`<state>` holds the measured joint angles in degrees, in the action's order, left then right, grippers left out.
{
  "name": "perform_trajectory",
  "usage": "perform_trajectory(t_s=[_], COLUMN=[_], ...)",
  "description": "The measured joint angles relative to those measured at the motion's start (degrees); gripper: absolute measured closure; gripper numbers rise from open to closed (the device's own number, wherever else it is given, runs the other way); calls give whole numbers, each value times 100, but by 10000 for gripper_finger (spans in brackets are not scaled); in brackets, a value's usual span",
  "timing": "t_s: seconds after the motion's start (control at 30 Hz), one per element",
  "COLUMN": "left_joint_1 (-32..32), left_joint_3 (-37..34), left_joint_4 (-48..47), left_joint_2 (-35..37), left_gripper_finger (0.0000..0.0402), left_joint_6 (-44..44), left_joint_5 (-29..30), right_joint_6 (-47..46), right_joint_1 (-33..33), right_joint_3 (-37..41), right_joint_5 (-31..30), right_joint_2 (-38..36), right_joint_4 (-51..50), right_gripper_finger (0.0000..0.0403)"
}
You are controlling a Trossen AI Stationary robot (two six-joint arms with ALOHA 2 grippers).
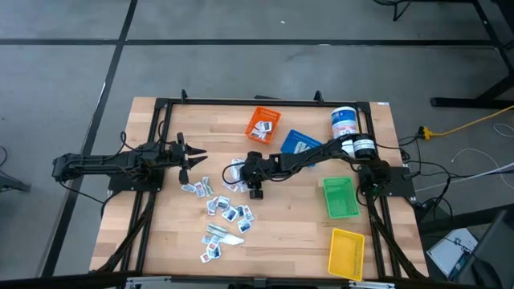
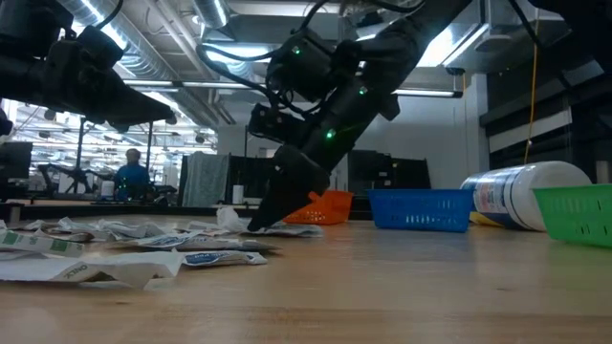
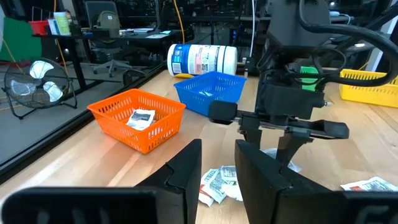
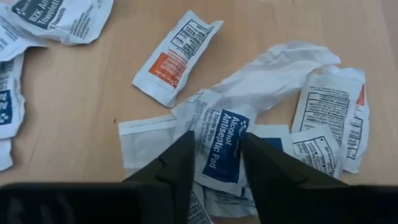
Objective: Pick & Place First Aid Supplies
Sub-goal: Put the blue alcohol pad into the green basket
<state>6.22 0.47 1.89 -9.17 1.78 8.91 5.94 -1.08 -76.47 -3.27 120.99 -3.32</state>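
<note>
arms (image 1: 301, 156): dark, jointed | cables: black | end effector (image 4: 214, 165): two dark tapered fingers

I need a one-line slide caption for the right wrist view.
Right gripper straddles an alcohol antiseptic pad packet in a heap of white packets on the wooden table.

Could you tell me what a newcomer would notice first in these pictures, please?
Probably the right gripper, lowered onto the scatter of white packets mid-table, its fingers straddling an alcohol pad packet. Next, the coloured bins: an orange bin holding a packet at the far edge, and a yellow bin at the near right corner.
</note>
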Motion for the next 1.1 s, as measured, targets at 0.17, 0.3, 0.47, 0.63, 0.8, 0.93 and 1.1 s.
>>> perform_trajectory(t_s=[0.17,0.3,0.47,0.63,0.8,0.93,1.1], left_joint_1=[-1,1,0,-1,1,2,-1], left_joint_3=[0,1,1,2,1,0,0], left_joint_4=[0,0,0,-1,1,0,-2], left_joint_2=[2,2,0,1,2,-3,-20], left_gripper_finger=[309,311,309,311,309,309,310], left_joint_6=[-2,-2,0,-2,-1,-2,0], left_joint_5=[1,1,2,0,-1,4,10], right_joint_6=[-141,-141,-42,76,203,207,70], right_joint_1=[-9,-9,-9,-9,-9,-11,-79], right_joint_3=[0,-65,-381,-830,-1166,-1202,-1202], right_joint_5=[79,180,188,194,400,659,794], right_joint_2=[0,-54,-262,-489,-642,-819,-961], right_joint_4=[-33,-305,-1284,-2209,-2882,-3057,-3292], right_gripper_finger=[340,372,393,392,380,387,398])
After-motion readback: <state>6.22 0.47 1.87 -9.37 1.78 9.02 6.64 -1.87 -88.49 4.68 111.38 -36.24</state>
